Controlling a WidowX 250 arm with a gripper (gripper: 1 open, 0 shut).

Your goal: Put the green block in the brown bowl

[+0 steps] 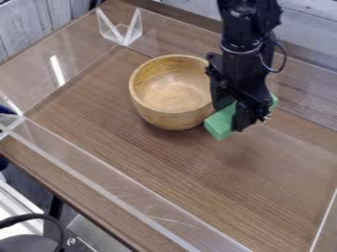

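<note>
Glare streaks the clear wall (79, 192) along the near edge, and the dark object at the bottom left corner is cut off and unreadable. Beyond lies the wood-grain table (198, 187). Further in, the gripper (245, 118) points straight down, clenched on the green block (222, 125); both the block's ends show, the middle hidden behind the black fingers, and whether it clears the tabletop cannot be told. It sits just beside the right wall of the brown bowl (165, 92), outside it. The arm (250, 34) rises upright above, its top cut off. Far back a small clear stand (121, 30) is faint
</note>
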